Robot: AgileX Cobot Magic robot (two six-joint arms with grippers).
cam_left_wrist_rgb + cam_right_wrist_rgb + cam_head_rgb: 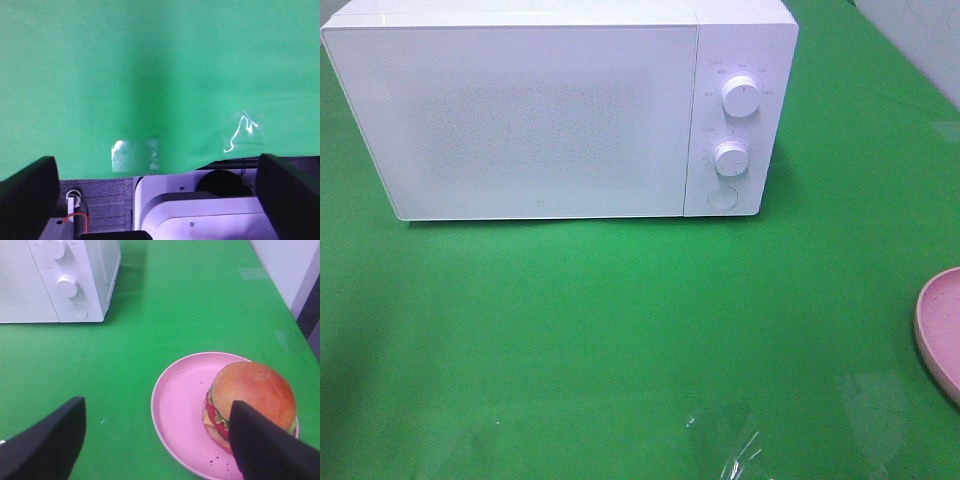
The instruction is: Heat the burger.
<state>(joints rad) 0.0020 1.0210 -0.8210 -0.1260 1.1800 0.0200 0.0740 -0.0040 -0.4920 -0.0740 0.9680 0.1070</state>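
So the microwave (pixel 560 110) sits shut at the back of the green table (pixel 620 330), with both knobs and the round button at its right end. Out in front of the microwave and off past that knob end, the burger (pixel 250 407) rests on a pink plate (pixel 177 410). Right gripper (pixel 157 440) is spread wide short of the plate, holding nothing. Left gripper (pixel 160 192) is wide open too, empty, over the table's edge.
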